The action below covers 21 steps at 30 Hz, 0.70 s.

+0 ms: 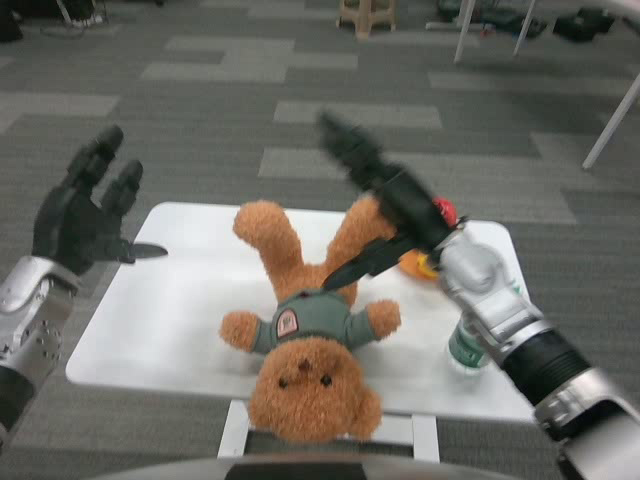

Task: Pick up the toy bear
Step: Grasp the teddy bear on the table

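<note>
A brown toy bear (305, 330) in a grey-green shirt lies on its back on the small white table (160, 320), head toward me and legs pointing away. My right hand (385, 195) hovers over the bear's far leg with fingers spread, its thumb reaching down near the shirt; it holds nothing. My left hand (85, 205) is raised beyond the table's left edge, fingers apart and empty.
Behind my right forearm, a green-labelled bottle (466, 347) stands by the table's right edge, with an orange and red toy (432, 240) farther back. Grey carpet surrounds the table. A wooden stool (366, 15) and white table legs (610, 125) stand far off.
</note>
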Tool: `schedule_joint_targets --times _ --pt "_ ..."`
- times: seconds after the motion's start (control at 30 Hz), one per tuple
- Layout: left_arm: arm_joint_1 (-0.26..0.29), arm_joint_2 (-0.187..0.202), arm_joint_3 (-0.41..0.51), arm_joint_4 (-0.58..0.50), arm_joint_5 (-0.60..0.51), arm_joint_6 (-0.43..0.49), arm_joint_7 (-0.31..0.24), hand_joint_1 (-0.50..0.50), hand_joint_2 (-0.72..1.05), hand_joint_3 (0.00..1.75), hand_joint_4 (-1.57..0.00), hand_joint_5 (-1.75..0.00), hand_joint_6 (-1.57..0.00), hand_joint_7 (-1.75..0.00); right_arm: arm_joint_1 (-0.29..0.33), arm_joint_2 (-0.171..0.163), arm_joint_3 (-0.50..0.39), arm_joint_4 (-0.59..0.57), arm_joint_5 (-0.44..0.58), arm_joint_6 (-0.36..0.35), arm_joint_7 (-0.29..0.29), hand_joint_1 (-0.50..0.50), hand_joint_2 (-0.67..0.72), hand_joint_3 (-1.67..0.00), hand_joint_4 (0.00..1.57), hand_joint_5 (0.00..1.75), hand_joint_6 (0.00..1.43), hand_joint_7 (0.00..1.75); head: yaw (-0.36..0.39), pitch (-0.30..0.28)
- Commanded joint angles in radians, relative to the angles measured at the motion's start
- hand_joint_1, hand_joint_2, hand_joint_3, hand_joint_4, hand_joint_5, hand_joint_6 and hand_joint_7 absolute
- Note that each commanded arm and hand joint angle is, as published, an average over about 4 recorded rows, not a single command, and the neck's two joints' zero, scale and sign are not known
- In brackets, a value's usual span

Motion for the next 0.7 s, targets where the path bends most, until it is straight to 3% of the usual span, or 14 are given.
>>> schedule_joint_targets --times 0.03,0.13,0.3,0.43,0.6,0.7 --pt "-0.013 0.006 -0.014 0.023 -0.012 0.002 0.001 -0.43 0.16 0.09 0.0 0.0 0.0 -0.21 -0.131 0.029 0.134 0.112 -0.008 0.016 0.068 -0.46 -0.41 -0.02 0.0 0.1 0.0 0.0 -0.004 0.006" --pt "-0.015 0.006 -0.018 0.025 -0.015 0.001 0.001 -0.43 0.16 0.09 0.0 0.0 0.0 -0.21 -0.214 0.024 0.232 0.173 -0.019 0.025 0.111 -0.46 -0.41 -0.08 0.0 0.1 0.0 0.0 0.0 0.004" --pt "-0.014 0.006 -0.027 0.026 -0.025 -0.001 0.001 -0.42 0.16 0.09 0.0 0.0 0.0 -0.21 -0.285 0.018 0.277 0.208 -0.107 0.078 0.192 -0.46 -0.41 -0.08 0.0 0.1 0.0 0.0 -0.006 0.008" --pt "-0.011 0.007 -0.031 0.028 -0.032 -0.002 0.001 -0.41 0.16 0.09 0.0 0.0 0.0 -0.21 -0.336 -0.01 0.323 0.225 -0.135 0.098 0.212 -0.46 -0.41 -0.08 0.0 0.1 0.0 0.0 -0.014 0.013" --pt "0.001 0.007 -0.033 0.026 -0.037 -0.008 0.001 -0.41 0.16 0.09 0.0 0.0 0.0 -0.21 -0.356 -0.074 0.346 0.146 -0.107 0.105 0.207 -0.46 -0.41 -0.08 0.0 0.1 0.0 0.0 -0.015 0.02" --pt "0.003 0.008 -0.035 0.025 -0.038 -0.01 0.001 -0.41 0.16 0.09 0.0 0.0 0.0 -0.21 -0.345 -0.092 0.345 0.1 -0.105 0.11 0.205 -0.46 -0.41 -0.08 0.0 0.1 0.0 0.0 -0.019 0.027"
